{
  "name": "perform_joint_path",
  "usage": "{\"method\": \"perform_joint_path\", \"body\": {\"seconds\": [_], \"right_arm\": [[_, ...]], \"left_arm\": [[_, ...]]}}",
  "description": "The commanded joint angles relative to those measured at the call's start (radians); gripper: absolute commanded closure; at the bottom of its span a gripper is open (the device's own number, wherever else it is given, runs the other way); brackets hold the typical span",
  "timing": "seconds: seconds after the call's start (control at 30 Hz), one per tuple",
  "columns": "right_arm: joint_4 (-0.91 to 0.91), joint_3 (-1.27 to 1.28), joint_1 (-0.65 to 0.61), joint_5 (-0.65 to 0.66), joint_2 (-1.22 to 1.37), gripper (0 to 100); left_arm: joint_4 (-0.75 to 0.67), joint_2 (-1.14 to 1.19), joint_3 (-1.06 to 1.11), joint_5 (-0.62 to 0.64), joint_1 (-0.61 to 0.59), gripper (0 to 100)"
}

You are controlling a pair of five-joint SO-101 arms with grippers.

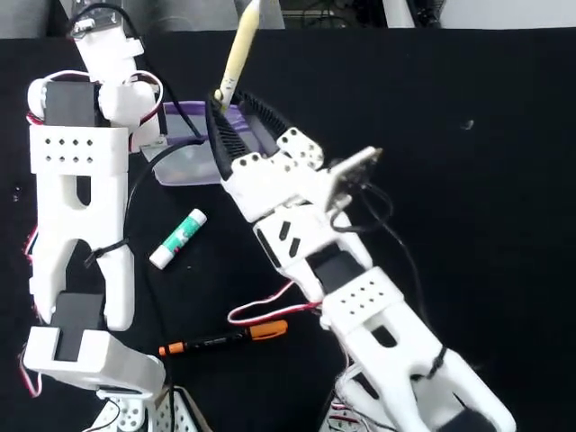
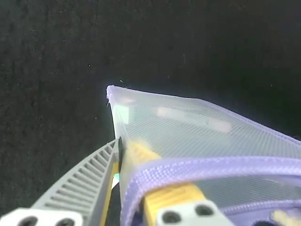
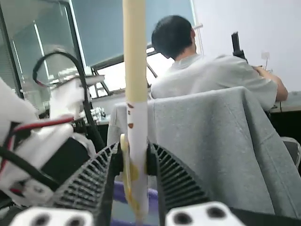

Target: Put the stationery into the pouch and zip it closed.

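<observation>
The translucent pouch (image 1: 184, 162) with purple zip edges lies at the back of the black table. My left gripper (image 2: 124, 148) is shut on the rim of the pouch (image 2: 197, 132), holding its mouth up. My right gripper (image 1: 221, 101) hangs over the pouch's open mouth, its black ribbed fingers (image 3: 89, 181) shut on a cream pen (image 1: 238, 49) that stands nearly upright. The same pen (image 3: 135, 94) runs straight up between those fingers. A white glue stick with a green cap (image 1: 177, 238) lies between the arms. An orange and black marker (image 1: 225, 337) lies near the front.
A red and white wire (image 1: 261, 310) loops on the table beside the right arm, just above the marker. The black table (image 1: 477, 180) stretches open to the right. Both arm bases stand at the front edge.
</observation>
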Motion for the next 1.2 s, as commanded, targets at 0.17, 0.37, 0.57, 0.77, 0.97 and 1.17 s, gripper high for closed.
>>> {"method": "perform_joint_path", "body": {"seconds": [0.17,0.37,0.57,0.77,0.97,1.17], "right_arm": [[-0.058,-0.067,0.005,0.021,0.102,98.7],[-0.058,-0.084,0.005,0.052,0.185,98.2],[-0.051,-0.081,0.003,0.046,0.162,83.3],[-0.051,-0.082,0.002,0.052,0.128,79.7],[0.046,-0.104,0.005,0.052,0.051,79.4],[0.307,-0.203,0.041,0.052,-0.053,79.7]], "left_arm": [[-0.034,-0.043,-0.001,0.009,-0.013,97],[-0.034,-0.040,0.004,0.009,-0.019,97],[-0.034,-0.041,0.004,0.009,-0.019,97],[-0.038,-0.037,0.004,0.009,-0.019,97],[-0.040,-0.038,0.004,0.009,-0.021,97],[-0.038,-0.044,-0.007,0.008,-0.054,97]]}}
